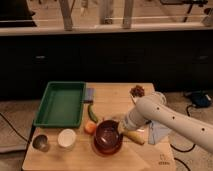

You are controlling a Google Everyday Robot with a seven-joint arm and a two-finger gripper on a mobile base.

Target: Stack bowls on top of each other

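The wooden table (pixel 116 96) carries everything, and the gripper (pixel 121 129) hangs over its near middle. The maroon bowl (pixel 107 138) sits right at the jaws. Left of them stand an orange thing (pixel 90 128), the white bowl (pixel 66 138) and the metal bowl (pixel 40 142). Beyond and left lie a green vegetable (pixel 92 112), a grey block (pixel 89 94) and the tray (pixel 61 103). A brown heap (pixel 137 91) sits beyond right, and a blue cloth (pixel 159 132) lies to the right.

A light wooden desk (pixel 116 96) fills the lower centre of the frame, and the gripper (pixel 122 131) hangs over its lower middle part. Behind the desk a dark, low wall (pixel 125 60) runs across the whole frame, capped by a pale ledge (pixel 100 30). Above the ledge stand pale upright posts (pixel 66 14). Grey-brown floor (pixel 10 107) shows at both sides, with a dark cable (pixel 12 129) at lower left and a blue object (pixel 202 99) at right.
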